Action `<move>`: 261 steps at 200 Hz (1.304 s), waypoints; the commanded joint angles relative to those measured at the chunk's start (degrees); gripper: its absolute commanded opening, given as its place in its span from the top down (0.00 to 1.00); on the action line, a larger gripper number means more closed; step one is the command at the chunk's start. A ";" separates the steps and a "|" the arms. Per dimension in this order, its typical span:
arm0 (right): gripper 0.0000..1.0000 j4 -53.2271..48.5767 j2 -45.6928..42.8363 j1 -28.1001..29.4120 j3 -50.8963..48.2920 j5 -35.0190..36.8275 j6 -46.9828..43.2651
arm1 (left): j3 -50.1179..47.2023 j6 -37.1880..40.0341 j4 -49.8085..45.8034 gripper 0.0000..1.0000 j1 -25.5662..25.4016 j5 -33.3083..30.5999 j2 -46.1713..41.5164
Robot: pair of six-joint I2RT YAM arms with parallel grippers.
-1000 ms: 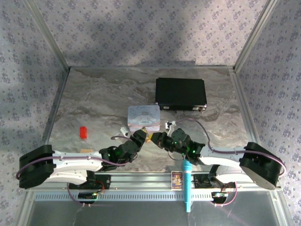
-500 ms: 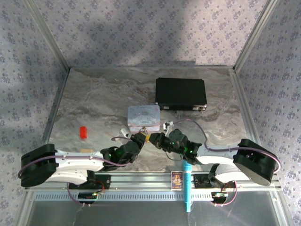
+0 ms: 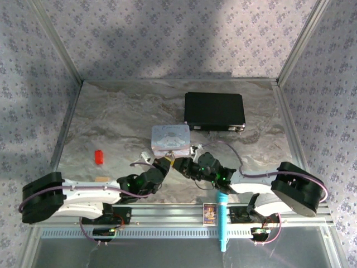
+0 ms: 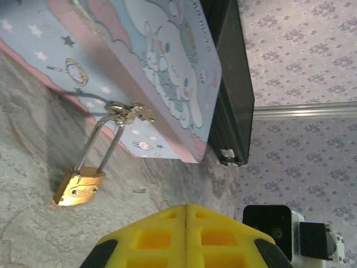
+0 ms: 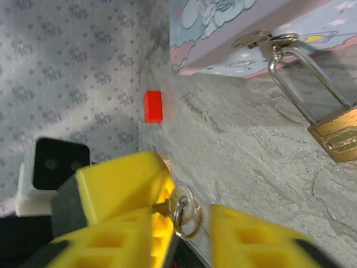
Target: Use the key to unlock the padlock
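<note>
left jaws clenched together, right jaws open around key point(image 5: 165, 209) ring, padlock point(image 4: 78, 188) hanging from tin point(image 4: 162, 72)

Grey marbled tabletop point(image 3: 111, 123) between lilac floral-patterned walls point(image 3: 167, 39), aluminium frame rails point(image 3: 57, 42) at the corners.

One pastel cartoon tin point(image 3: 170, 138) stands on the surface point(image 3: 122, 111). One brass padlock point(image 4: 79, 187) hangs from the tin's one hasp point(image 4: 131, 113). One key point(image 5: 165, 208) on one ring point(image 5: 187, 220) is near the tin's front. There is one black case point(image 3: 215, 111) behind the tin and one red block point(image 3: 99, 157) to its left. One blue pen-like tool point(image 3: 222, 220) and one small picture card point(image 3: 210, 213) lie nearer than the tin.
</note>
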 commanded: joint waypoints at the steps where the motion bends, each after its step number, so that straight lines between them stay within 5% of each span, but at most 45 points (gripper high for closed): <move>1: 0.46 -4.24 -4.44 -1.69 -0.12 -4.03 -4.38 | -0.57 4.10 -0.22 1.00 1.33 1.43 -2.95; 30: 0.36 -12.95 -13.61 -8.38 -0.12 -11.53 -12.62 | -0.15 11.79 -5.40 1.00 6.26 10.59 -7.58; 48: 0.31 -18.89 -17.40 -14.81 2.14 -23.86 -21.16 | 1.06 18.99 -9.09 1.00 9.38 17.93 -10.74; 62: 0.35 -24.20 -17.73 -18.07 5.04 -34.44 -28.78 | 2.25 24.18 -12.41 1.00 11.58 23.73 -13.24; 80: 0.33 -25.30 -17.48 -19.33 6.87 -39.77 -32.74 | 3.40 31.72 -14.78 1.00 14.48 31.27 -15.98; 117: 0.29 -17.11 -12.46 -17.73 7.85 -39.06 -28.58 | 1.13 37.46 -12.88 1.00 17.30 37.35 -21.92; 171: 0.39 12.99 -0.27 -12.07 5.58 -33.51 -14.96 | -3.54 34.05 -2.72 1.00 19.04 38.61 -24.09; 261: 0.65 14.39 3.73 -9.57 5.97 -31.59 -14.51 | -4.92 32.53 0.16 1.00 19.04 36.30 -25.91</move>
